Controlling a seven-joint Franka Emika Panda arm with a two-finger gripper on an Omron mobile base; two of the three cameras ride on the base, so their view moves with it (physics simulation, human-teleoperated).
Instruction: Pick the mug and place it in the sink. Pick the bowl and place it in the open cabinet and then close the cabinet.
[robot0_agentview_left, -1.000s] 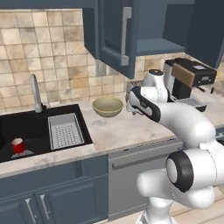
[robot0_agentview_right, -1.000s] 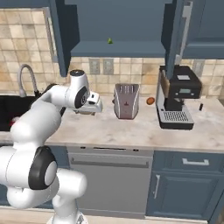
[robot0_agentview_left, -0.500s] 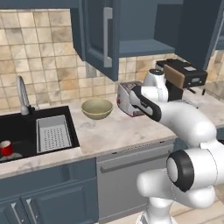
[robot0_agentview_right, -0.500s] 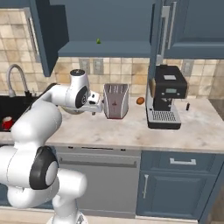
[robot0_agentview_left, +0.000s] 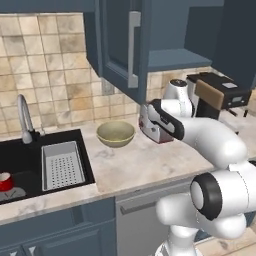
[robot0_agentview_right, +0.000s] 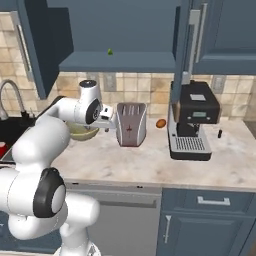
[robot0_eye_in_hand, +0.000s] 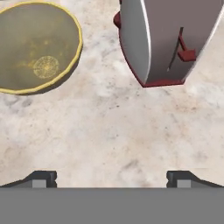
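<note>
The red mug (robot0_agentview_left: 5, 181) stands inside the black sink (robot0_agentview_left: 20, 155), left of its grey perforated tray (robot0_agentview_left: 61, 165). On the counter between sink and toaster sits the olive-tan bowl (robot0_agentview_left: 115, 134), which lies at the upper left of the hand view (robot0_eye_in_hand: 37, 48). My gripper (robot0_eye_in_hand: 111, 179) hovers open over bare counter, to the right of the bowl and close to the toaster, with nothing between its fingertips (robot0_eye_in_hand: 41, 177). In the right base view the gripper (robot0_agentview_right: 110, 121) is just left of the toaster. The blue wall cabinet (robot0_agentview_right: 120, 35) above stands open, its door (robot0_agentview_left: 120, 45) swung out.
A silver toaster (robot0_agentview_right: 131, 124) with a red base stands right of the bowl. Further right is a black coffee machine (robot0_agentview_right: 192, 125), with a small brown item (robot0_agentview_right: 160, 123) between them. The curved faucet (robot0_agentview_left: 24, 117) rises behind the sink. A small green thing (robot0_agentview_right: 109, 51) lies on the cabinet shelf.
The whole picture has slid left in both base views, so the base has driven right along the counter. The arm keeps its pose and the gripper stays open.
</note>
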